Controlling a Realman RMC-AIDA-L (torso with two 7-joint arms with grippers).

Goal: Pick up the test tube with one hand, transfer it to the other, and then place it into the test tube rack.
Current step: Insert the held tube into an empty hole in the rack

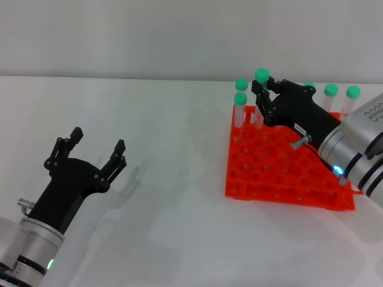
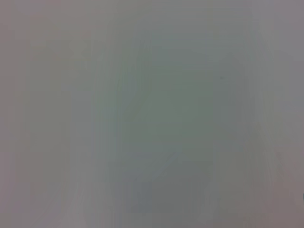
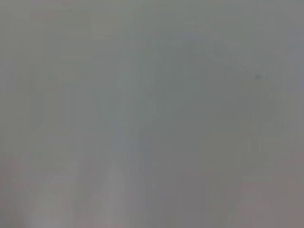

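Note:
In the head view, my right gripper (image 1: pixel 264 86), black with a white label and a blue light, is over the far left part of the orange-red test tube rack (image 1: pixel 281 179). It is shut on the test tube (image 1: pixel 261 75), which it holds upright just below its green cap, the lower end over the rack's holes. My left gripper (image 1: pixel 97 143), black with a green light, is open and empty above the table at the left. Both wrist views show only a blank grey surface.
Several other green-capped tubes stand in the rack: two at its far left corner (image 1: pixel 240 98) and others along the back row (image 1: pixel 331 90). The white table (image 1: pixel 167 137) stretches between the two arms.

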